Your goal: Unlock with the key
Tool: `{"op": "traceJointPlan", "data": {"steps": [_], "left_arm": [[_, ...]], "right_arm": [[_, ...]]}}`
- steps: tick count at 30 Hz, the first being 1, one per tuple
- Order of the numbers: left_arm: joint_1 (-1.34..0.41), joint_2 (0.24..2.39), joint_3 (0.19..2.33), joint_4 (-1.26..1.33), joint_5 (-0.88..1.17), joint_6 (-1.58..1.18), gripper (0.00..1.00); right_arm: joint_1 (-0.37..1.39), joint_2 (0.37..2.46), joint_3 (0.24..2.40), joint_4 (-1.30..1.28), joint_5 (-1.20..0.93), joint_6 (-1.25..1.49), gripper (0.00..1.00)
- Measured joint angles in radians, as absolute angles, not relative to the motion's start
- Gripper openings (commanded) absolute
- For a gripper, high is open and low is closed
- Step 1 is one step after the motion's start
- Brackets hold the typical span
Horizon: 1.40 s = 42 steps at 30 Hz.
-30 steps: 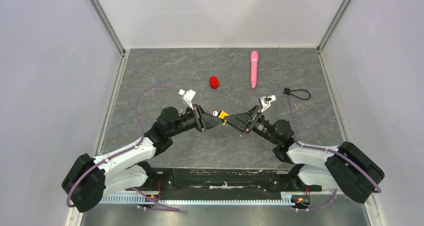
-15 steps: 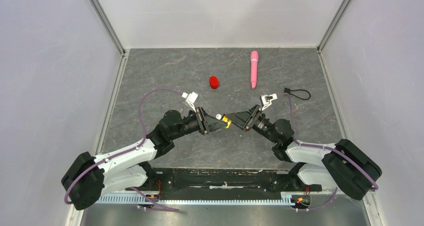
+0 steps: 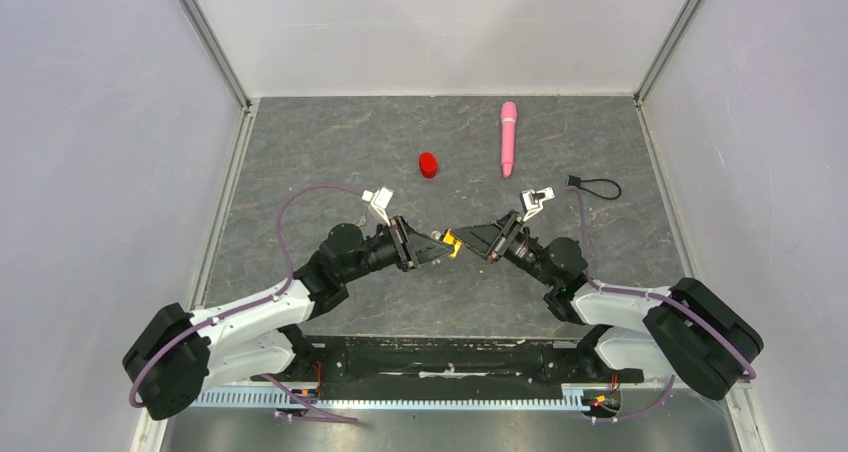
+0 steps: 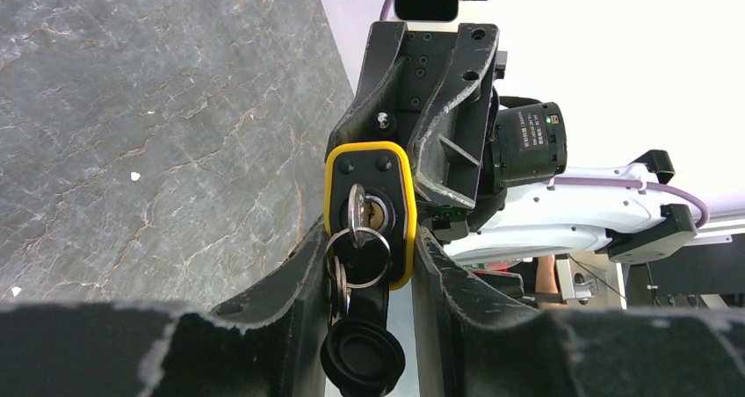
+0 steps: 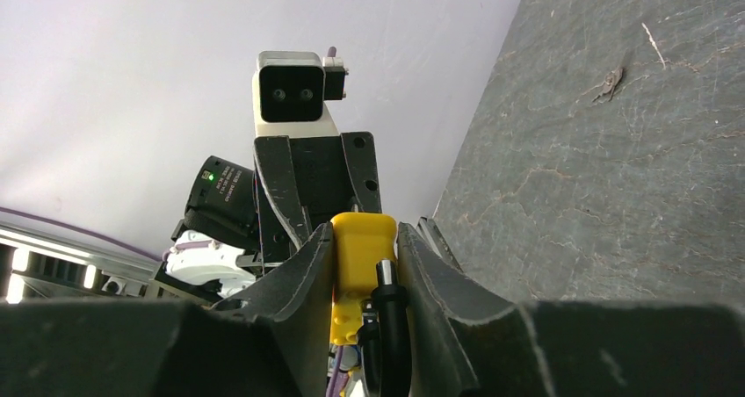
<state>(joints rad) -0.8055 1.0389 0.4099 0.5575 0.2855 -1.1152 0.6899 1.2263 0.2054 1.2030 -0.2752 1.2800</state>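
The key (image 4: 355,211) sits in the keyhole on the face of the yellow padlock (image 4: 400,221). Its ring (image 4: 356,261) hangs below (more keys on it). The left claw (image 4: 365,270) grips the padlock by its sides, over the middle of the bench (image 4: 132,133). Facing it, the right claw (image 5: 365,239) is narrow, both fingers (image 5: 303,274) pressed against the padlock's other end.

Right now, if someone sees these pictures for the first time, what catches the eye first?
The yellow padlock stands out: it is over the middle of the table, clamped between the left jaws and the right jaws, with a key stuck in it. Farther back on the table lie a red cap and a pink pen.
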Motion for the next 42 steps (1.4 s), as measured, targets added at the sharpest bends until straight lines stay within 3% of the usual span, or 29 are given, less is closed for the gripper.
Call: {"op": "traceJointPlan", "data": {"steps": [2, 6, 10, 16, 22, 32, 36, 39, 42], "left_arm": [[-0.805, 1.039, 0.407, 0.561, 0.285, -1.119, 0.25], [-0.806, 1.039, 0.399, 0.569, 0.281, -1.122, 0.61], [-0.789, 1.031, 0.387, 0.530, 0.217, -1.119, 0.78], [-0.757, 0.977, 0.386, 0.394, 0.156, -1.093, 0.82], [-0.656, 0.898, 0.459, 0.072, 0.108, -0.978, 0.84], [-0.427, 0.792, 0.800, -0.424, 0.001, -0.609, 0.86], [-0.373, 0.782, 0.831, -0.496, -0.062, -0.490, 0.86], [-0.341, 0.779, 0.819, -0.524, -0.112, -0.423, 0.86], [-0.318, 0.779, 0.793, -0.537, -0.126, -0.392, 0.86]], "right_arm": [[0.690, 1.228, 0.205, 1.203, -0.277, 1.280, 0.07], [0.676, 1.232, 0.205, 1.203, -0.297, 1.280, 0.00], [0.641, 1.232, 0.199, 1.203, -0.329, 1.271, 0.00], [0.562, 1.246, 0.195, 1.193, -0.387, 1.246, 0.00], [0.457, 1.352, 0.243, 1.071, -0.438, 1.104, 0.00], [0.381, 1.785, 0.656, 0.793, -0.554, 0.822, 0.00], [0.367, 1.929, 0.849, 0.662, -0.580, 0.712, 0.15], [0.352, 2.019, 0.991, 0.530, -0.587, 0.627, 0.41], [0.334, 2.077, 1.110, 0.415, -0.574, 0.553, 0.58]]}}
